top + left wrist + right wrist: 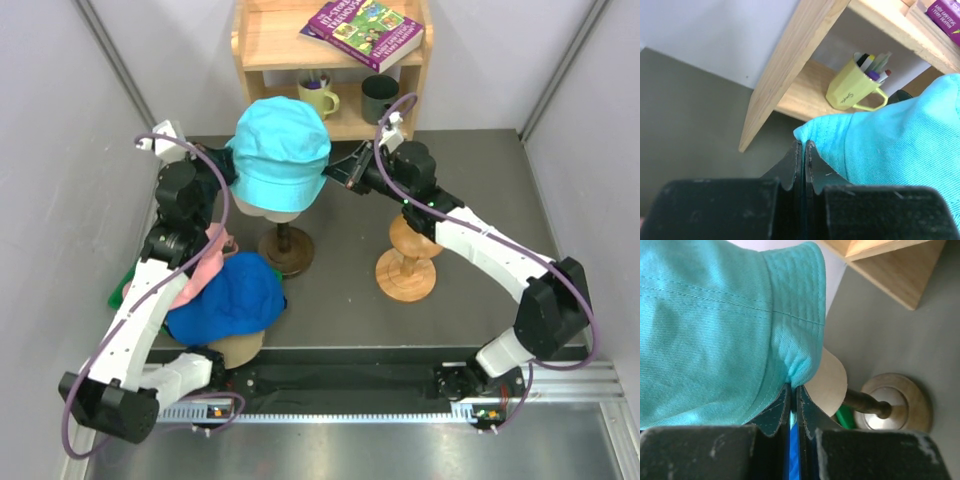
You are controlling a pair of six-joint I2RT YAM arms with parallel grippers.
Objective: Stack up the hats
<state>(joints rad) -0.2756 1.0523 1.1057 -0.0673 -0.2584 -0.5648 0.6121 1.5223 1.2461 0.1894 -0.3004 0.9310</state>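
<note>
"Top external view: where is the cyan bucket hat?"
"On the mannequin head, mid-table, in front of the wooden shelf."
"And the grippers?"
"The left gripper is pressed closed at the brim's left edge. Fabric meets its tips, so it seems pinched, though the contact is partly hidden. The right gripper is closed with a brim fold caught between its fingers."
"Other hats?"
"A royal blue cap and a pink cap lie touching, near left."
</note>
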